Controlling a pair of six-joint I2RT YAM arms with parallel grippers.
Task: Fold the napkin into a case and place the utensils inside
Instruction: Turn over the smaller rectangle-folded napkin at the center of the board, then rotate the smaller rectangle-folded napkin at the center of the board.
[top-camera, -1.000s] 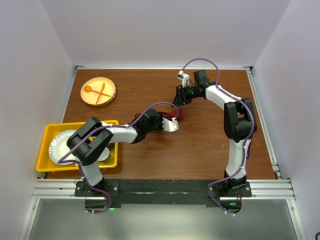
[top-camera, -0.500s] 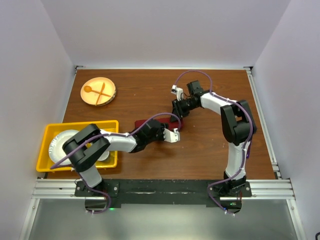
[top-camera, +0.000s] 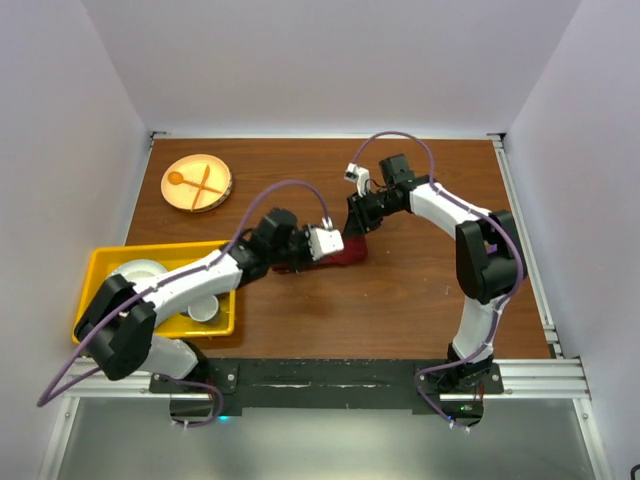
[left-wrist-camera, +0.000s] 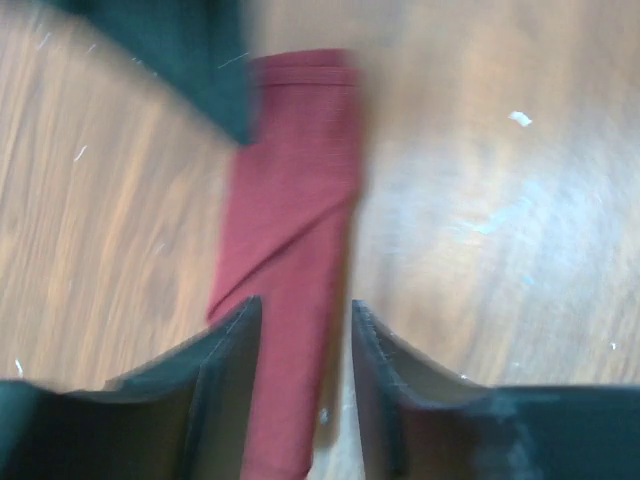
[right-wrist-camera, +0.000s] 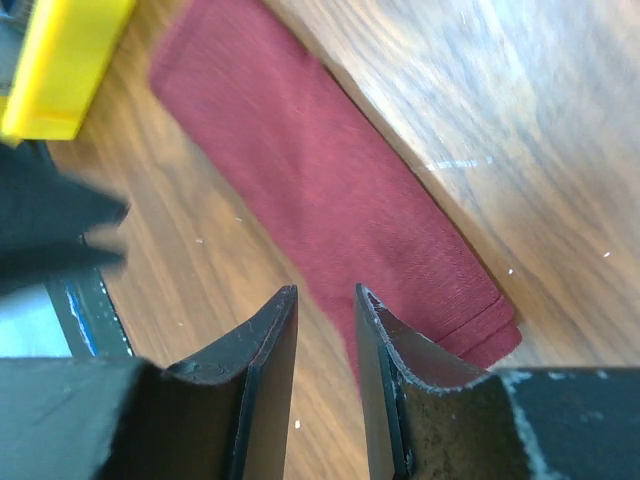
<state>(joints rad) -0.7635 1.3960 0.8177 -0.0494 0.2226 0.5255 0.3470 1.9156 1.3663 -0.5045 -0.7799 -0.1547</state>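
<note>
**Folded napkin case mid-table, both sets of jaws parted over it**

The napkin (top-camera: 338, 253) lies flat near the middle of the table (top-camera: 420, 300), folded into a narrow maroon case (left-wrist-camera: 295, 190).

- **Left jaws:** apart, raised well above the middle of the strip. Not in contact.
- **Right jaws:** apart by a narrow gap, over one end (right-wrist-camera: 330, 190), nothing clamped.
- **Handling:** likely soft, light and limp, not fragile. The layers will probably slide or spring open if dragged.
- **Where to grip:** a diagonal flap edge shows in the left wrist view, probably the pocket mouth. Best hold is a pinch on the top layer only there, with the far end pinned flat.
- **Utensils:** no purple ones are visible. An orange spoon and fork sit on a plate (top-camera: 222, 196), well apart from the case.
</note>
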